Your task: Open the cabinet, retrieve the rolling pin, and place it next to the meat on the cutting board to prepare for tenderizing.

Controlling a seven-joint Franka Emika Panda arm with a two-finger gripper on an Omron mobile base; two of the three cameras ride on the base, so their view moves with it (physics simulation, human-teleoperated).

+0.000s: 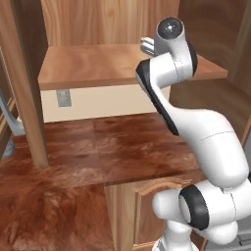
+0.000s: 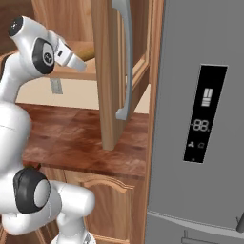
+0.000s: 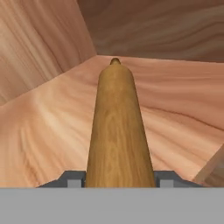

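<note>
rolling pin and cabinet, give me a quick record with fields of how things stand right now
cabinet: doors open, one door with a grey bar handle swung out over the counter
rolling pin: inside the cabinet, lying along the hand view between the finger tips, far knob pointing at the back corner
gripper: reaching over the shelf, a finger on either side of the pin; actual grip cannot be told
counter: reddish-brown, below the shelf
fridge: grey, right of the open door
task stage: cabinet opened, pin not yet taken out
</note>
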